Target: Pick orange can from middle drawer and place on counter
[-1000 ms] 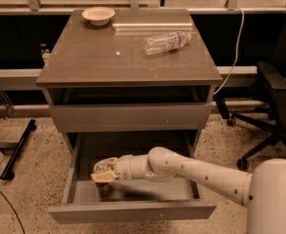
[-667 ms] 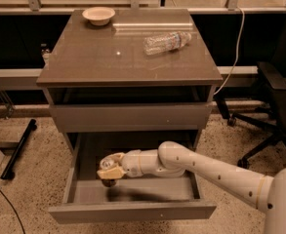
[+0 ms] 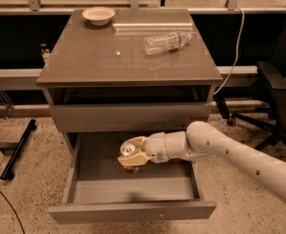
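Orange can [image 3: 128,149] x1 in gripper [image 3: 130,157] jaws, in middle drawer [image 3: 132,211] x1

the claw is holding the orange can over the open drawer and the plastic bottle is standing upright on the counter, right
Not quite: the camera view shows the plastic bottle lying on its side on the counter, not upright. The rest is right: the claw holds the orange can over the open middle drawer.

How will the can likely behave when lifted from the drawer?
The can, held by the gripper in the open drawer, looks small and rigid, so probably light. Its round side may roll if laid on the glossy counter.
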`<state>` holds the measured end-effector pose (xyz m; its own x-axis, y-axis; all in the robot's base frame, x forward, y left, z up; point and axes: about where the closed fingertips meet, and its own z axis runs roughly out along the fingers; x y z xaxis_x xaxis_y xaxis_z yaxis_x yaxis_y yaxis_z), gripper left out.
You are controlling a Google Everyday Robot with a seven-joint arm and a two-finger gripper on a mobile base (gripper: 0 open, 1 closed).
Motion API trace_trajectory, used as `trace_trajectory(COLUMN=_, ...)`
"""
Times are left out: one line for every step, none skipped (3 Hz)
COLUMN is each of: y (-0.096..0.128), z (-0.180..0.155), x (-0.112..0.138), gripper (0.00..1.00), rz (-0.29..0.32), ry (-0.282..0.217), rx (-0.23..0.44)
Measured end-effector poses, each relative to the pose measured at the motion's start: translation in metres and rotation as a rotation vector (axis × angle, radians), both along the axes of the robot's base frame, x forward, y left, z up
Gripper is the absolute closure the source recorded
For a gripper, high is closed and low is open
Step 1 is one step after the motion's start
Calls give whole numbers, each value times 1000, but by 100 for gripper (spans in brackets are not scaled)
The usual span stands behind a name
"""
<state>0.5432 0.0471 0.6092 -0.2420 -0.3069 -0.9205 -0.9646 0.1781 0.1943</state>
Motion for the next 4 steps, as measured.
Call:
trace_trajectory(y=-44, z=64, x=6, gripper=100, rz=-28, ry=-53, rx=-83)
trace_trajectory(y=-87, z=146, x=17, gripper=100, rz=-80, ry=-124, rx=-172)
trace_trajectory(y=-120, z=230, x=36, gripper=100, rz=-136, ry=-185, rx=-245)
trace_trajectory(y=-142, z=312, x=60, gripper=100, rz=-198, ry=-249, rx=-313)
